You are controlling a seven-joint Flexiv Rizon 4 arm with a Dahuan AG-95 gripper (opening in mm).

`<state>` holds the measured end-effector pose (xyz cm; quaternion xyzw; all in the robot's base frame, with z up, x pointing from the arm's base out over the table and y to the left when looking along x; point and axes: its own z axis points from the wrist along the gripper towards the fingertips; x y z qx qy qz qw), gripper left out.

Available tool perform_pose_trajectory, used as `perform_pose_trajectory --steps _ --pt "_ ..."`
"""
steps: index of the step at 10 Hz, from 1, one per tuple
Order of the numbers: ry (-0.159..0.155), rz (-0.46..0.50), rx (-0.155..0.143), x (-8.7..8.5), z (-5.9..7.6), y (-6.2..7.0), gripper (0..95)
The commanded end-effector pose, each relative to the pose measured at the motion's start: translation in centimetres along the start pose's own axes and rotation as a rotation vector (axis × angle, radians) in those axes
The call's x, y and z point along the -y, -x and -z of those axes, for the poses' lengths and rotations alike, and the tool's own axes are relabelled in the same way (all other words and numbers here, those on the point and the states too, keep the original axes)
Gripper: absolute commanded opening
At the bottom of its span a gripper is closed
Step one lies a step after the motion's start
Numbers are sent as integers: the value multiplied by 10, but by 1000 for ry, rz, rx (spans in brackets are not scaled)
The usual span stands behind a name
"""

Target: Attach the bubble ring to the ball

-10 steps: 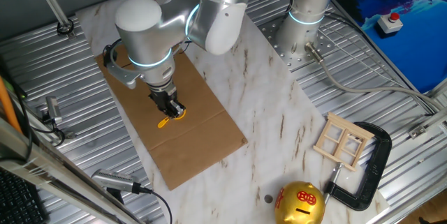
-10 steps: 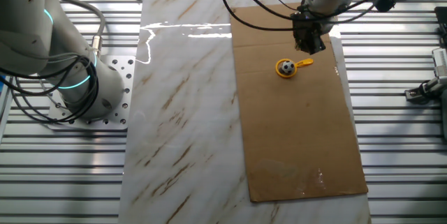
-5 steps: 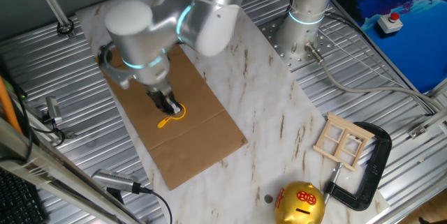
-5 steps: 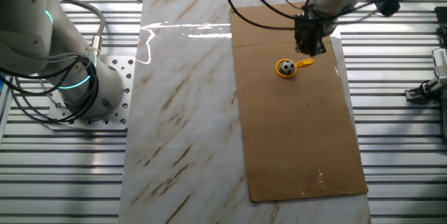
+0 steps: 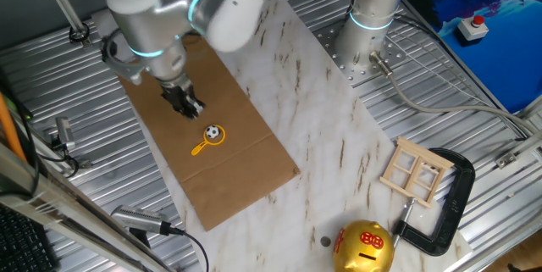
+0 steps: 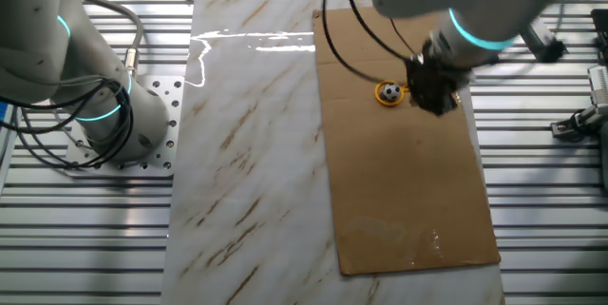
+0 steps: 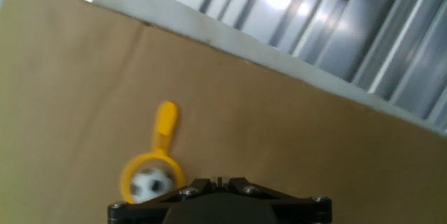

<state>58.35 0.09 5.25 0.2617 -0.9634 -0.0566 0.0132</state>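
The yellow-orange bubble ring [image 5: 199, 147] lies flat on the brown cardboard sheet [image 5: 233, 179]. The small black-and-white ball [image 5: 213, 133] sits inside its hoop. In the other fixed view the ball [image 6: 389, 90] shows within the hoop [image 6: 381, 99], and the handle is hidden behind my gripper [image 6: 434, 102]. In the hand view the ring [image 7: 165, 123] and ball [image 7: 149, 183] lie at the lower left. My gripper [image 5: 190, 108] is shut and empty, raised above the cardboard to the back left of the ring. Its fingertips [image 7: 218, 181] meet at the bottom edge.
A gold piggy bank [image 5: 364, 247], a wooden window frame [image 5: 415, 173] and a black clamp [image 5: 450, 204] stand at the front right. A second arm's base [image 5: 366, 43] is bolted at the back. Ribbed metal surrounds the marble board.
My gripper has moved level away from the ring towards the back left in one fixed view. The ring with the ball in its hoop has stayed on the cardboard.
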Motion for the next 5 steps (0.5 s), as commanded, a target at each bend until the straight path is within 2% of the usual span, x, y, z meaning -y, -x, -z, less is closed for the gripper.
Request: perform_pose_trajectory --steps 1,5 --pt "-3 18 1 21 -5 -7 0" --pt "-15 41 -9 21 -6 -6 0"
